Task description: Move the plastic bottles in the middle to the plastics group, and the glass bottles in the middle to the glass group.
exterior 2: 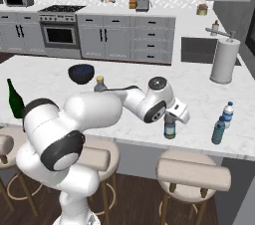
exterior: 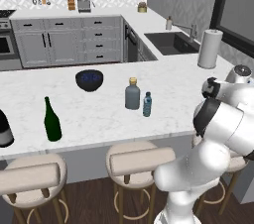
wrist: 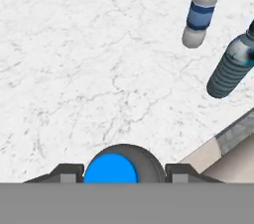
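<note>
We see a small plastic bottle (exterior 2: 170,128) standing upright near the front edge of the marble tabletop (exterior 2: 124,77), with the tool (exterior 2: 172,118) directly over it. In the hand view its blue cap (wrist: 110,168) sits between the two dark fingertips (wrist: 64,173), so we judge the tool is pinching this bottle by the neck, held vertical so it carries cleanly. The plastics group (exterior 2: 222,122), two blue-capped bottles close together, stands well apart on the same front edge, which we take as the destination.

Further out, another small plastic bottle (exterior: 147,104) stands just beside the squat grey glass bottle (exterior: 132,93) mid-tabletop, with the green wine bottle (exterior: 51,120) and a fat dark bottle (exterior: 4,130) apart from them.

The arm hides the tool's contact with the bottle, the fat bottle is cut off, and whether the held bottle's base touches the tabletop we cannot tell.
</note>
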